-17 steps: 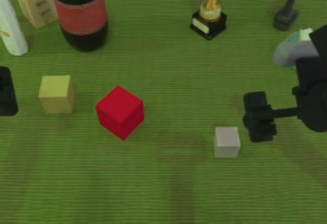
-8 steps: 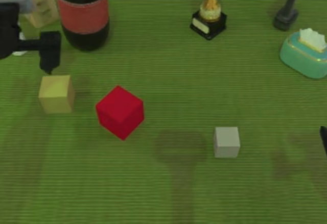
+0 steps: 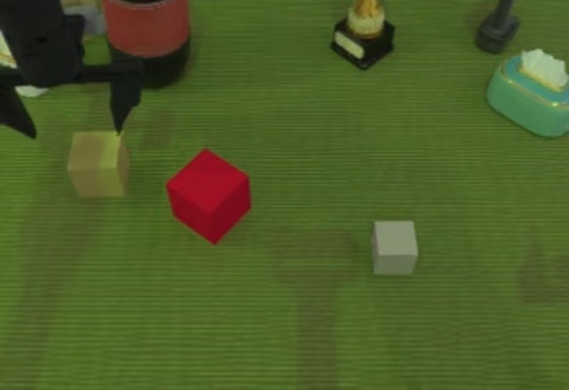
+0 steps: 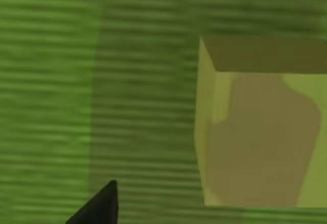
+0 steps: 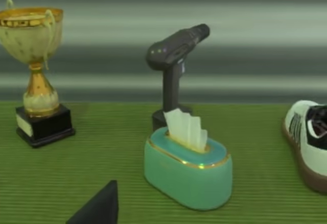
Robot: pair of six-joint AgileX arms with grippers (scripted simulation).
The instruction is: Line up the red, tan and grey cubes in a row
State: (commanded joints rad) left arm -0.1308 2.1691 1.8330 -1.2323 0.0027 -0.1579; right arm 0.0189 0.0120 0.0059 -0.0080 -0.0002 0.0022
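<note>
as seen from the top view, the left gripper (image 3: pixel 69 116) has swung in from the far-left edge and now hangs over the tan cube (image 3: pixel 98 163), jaws spread wide. the red cube (image 3: pixel 209 195) and grey cube (image 3: pixel 395 247) are unmoved, well apart; no row yet. left wrist view: tan cube (image 4: pixel 260 127) close below, ungrasped. right wrist view: right gripper retracted, facing a tissue box (image 5: pixel 187 170); its state cannot be told.
</note>
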